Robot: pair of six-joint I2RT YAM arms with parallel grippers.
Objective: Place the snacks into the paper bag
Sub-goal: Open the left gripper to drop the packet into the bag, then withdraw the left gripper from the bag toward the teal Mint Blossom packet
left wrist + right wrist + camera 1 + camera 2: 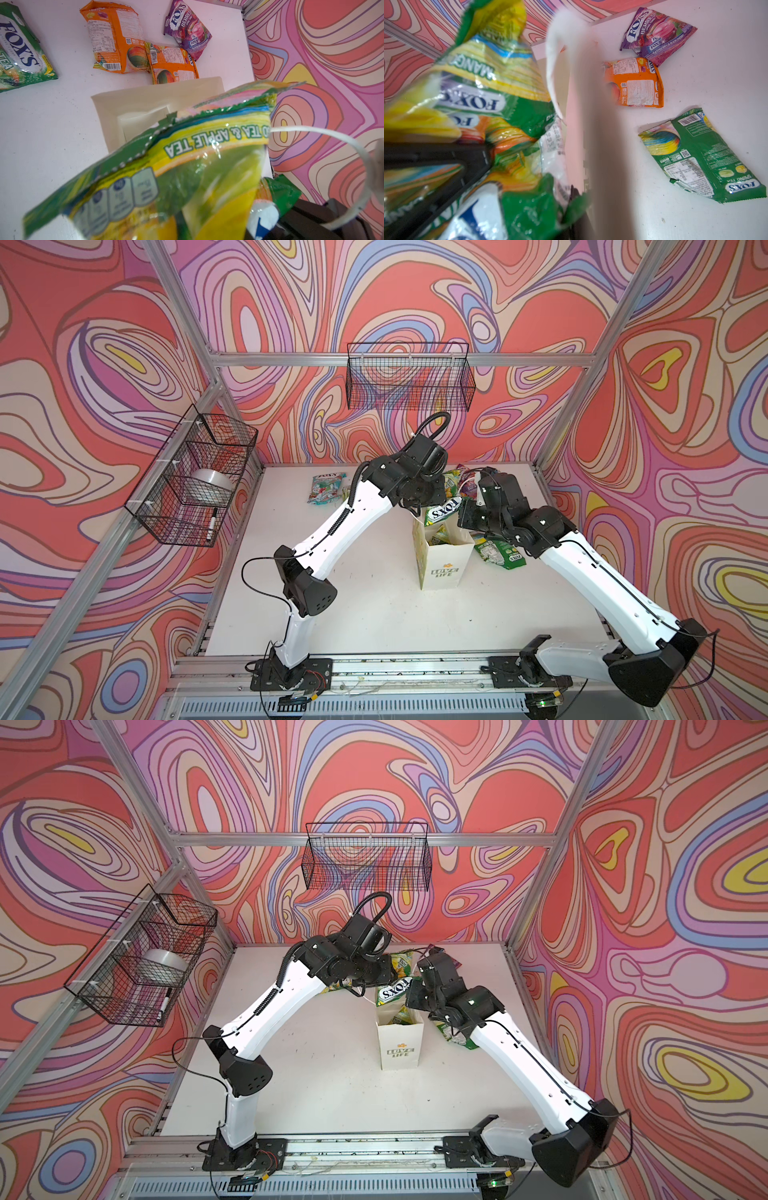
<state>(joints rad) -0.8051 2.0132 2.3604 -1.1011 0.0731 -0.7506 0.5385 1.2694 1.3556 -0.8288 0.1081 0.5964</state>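
**Item:** yellow-green pouch (444,512), lettered FOX'S.
**Location:** in the air just over the mouth of the paper bag (443,572), not yet inside. The left gripper (420,507) has its jaws pinching the pouch.

**Item:** paper bag.
**Location:** upright and free-standing near the middle of the surface (374,614), mouth open, with at least one pouch already inside. The right gripper (466,524) sits at the bag's right rim, jaws pressed together. They are probably on the rim or the cord handle (332,133), though the blurred close view does not settle it.

**Loose stock:**
- An orange pouch (116,37) touches a second orange pouch (172,64).
- A purple pouch (187,29) lies just beside them, on the far side of the bag.
- A green pouch (702,155) lies near the bag's right side.
- A red-teal pouch (326,487) lies well apart, far left.

**Handling (judged):**
- The pouches look light, soft and crinkly, with loose contents that shift.
- The glossy film looks slippery, so the flat crimped end seam is the best place to take hold.
- The bag is thin paper and tips easily, so it needs steadying at the rim.

**Edges and room:**
- The mouth is narrow, barely wider than a pouch, so a pouch should go in end-first.
- The cord handle loops beside the opening and could snag.
- The two grippers crowd close together over the mouth.
- The near half of the surface is open.
- Most of the loose pouches lie toward the back wall.
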